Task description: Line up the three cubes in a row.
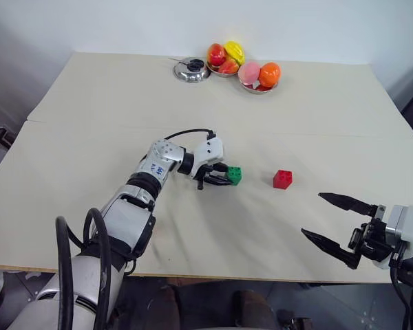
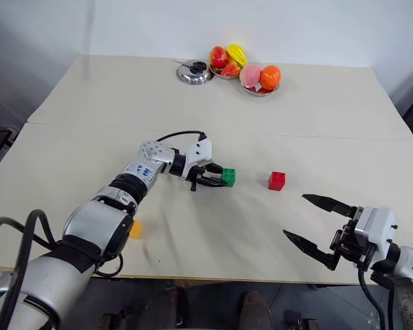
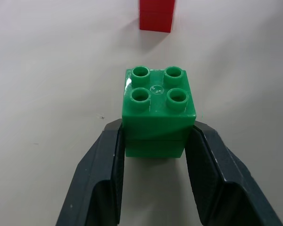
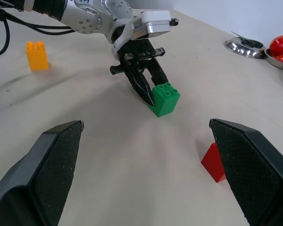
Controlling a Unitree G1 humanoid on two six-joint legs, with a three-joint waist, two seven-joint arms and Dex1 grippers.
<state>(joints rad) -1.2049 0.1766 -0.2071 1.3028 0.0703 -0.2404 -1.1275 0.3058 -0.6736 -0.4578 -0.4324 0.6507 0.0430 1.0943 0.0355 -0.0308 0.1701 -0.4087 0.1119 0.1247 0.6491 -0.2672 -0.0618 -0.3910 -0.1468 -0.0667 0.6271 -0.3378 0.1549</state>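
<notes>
A pale beige table (image 1: pixel 89 89) fills the scene, a seam crossing it from left to right; behind its far edge stands a plain white wall (image 1: pixel 193 20). At the table's centre the left gripper (image 1: pixel 217 179) is clamped on the green cube (image 1: pixel 234 175), one black finger on each side face, studs facing up. The red cube (image 1: pixel 283 179) sits on the surface just to the right of the green one — the two are apart, not touching. The orange-yellow cube (image 4: pixel 37 55) stands upright near the left, close to the near edge and well apart from the others. The right gripper (image 1: pixel 337 221) hovers over the near right corner, its fingers spread wide and holding nothing. Along the far edge stand a steel lid with a black knob (image 1: pixel 191 70) to the left and two steel bowls of fruit (image 1: pixel 251 84) beside it.
</notes>
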